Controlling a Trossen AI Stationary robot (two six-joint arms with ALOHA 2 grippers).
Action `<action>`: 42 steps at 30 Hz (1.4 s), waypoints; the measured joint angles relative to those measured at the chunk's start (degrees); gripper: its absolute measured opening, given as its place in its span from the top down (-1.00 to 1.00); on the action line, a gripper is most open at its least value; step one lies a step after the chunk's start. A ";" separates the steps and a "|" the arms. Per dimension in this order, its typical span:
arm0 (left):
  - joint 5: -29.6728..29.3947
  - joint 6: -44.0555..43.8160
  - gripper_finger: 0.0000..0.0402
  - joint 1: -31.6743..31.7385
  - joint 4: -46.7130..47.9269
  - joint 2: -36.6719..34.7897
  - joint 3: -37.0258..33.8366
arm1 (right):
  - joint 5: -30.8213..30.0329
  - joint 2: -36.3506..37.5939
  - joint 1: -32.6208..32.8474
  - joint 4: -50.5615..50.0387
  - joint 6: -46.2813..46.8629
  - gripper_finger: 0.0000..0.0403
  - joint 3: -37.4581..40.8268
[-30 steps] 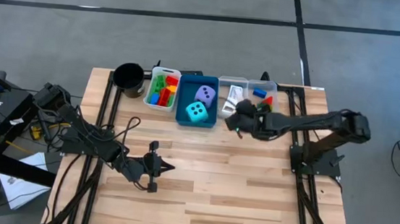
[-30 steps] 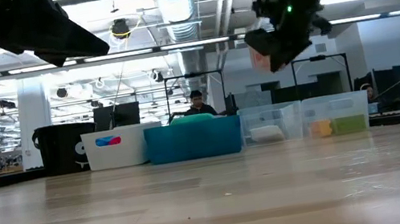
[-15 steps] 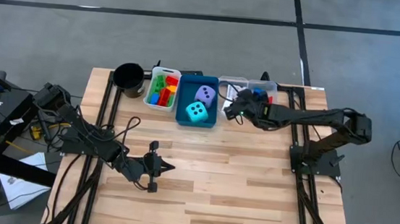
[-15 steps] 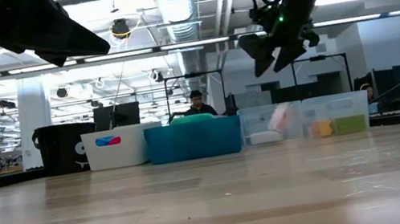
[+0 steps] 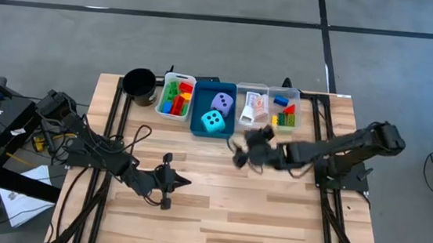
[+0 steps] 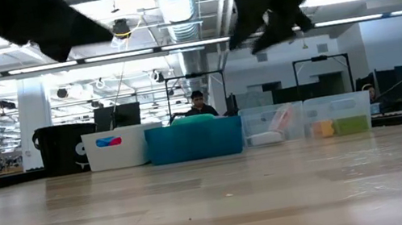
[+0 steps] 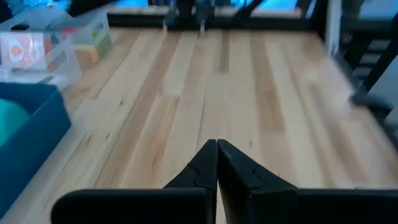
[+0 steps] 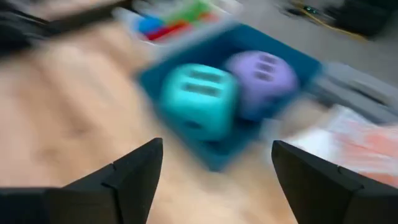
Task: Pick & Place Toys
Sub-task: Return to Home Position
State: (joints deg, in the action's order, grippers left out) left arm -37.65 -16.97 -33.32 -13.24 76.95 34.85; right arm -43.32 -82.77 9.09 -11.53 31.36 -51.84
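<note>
High view, left to right. Left gripper (image 5: 177, 181) sits well above the bare wooden table (image 5: 256, 211), on the near left part, well apart from the containers. Your left wrist view shows its fingertips pressed together with nothing between them.

Along the far edge you have five containers in a row:
- black cup (image 5: 139, 85): contents not readable.
- white tray (image 5: 179, 76): a heap of red, green, yellow and blue bricks (image 5: 175, 98).
- blue tray (image 5: 211, 134): lavender die (image 5: 220, 101) on the far side, cyan die (image 5: 212, 121) on the near side, the two touching.
- left clear bin (image 5: 252, 86): orange card pack (image 5: 258, 103), with a paler flat item just beside it that you cannot identify from here.
- right clear bin (image 5: 285, 90): small mixed bricks (image 5: 284, 112), blue, red, green and yellow.

Right gripper (image 5: 239, 151) is motion-blurred, above the table just in front of the left clear bin and near the blue tray's corner. Your right wrist view shows its two fingers (image 8: 134, 177) spread wide, empty, with both dice in the blue tray ahead.
</note>
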 joint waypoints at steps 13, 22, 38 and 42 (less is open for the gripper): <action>1.10 14.08 0.92 0.57 -20.11 -3.99 -0.01 | 0.02 -4.09 23.26 16.93 -13.15 -0.47 -0.34; 1.63 9.15 0.83 -1.84 -3.73 -27.02 0.04 | 3.07 12.40 33.67 -5.99 -11.57 -0.47 -3.70; -4.94 5.53 0.64 -5.83 -25.43 -40.32 -29.64 | 6.19 35.23 37.07 39.89 -13.54 -0.47 39.73; -2.69 4.21 0.58 -3.11 -33.28 -39.77 -34.19 | 20.34 34.29 29.72 65.17 -18.97 -0.47 49.76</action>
State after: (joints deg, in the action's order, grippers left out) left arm -40.34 -12.76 -36.43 -46.52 37.18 0.66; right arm -22.98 -48.48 38.80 53.65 12.38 -2.09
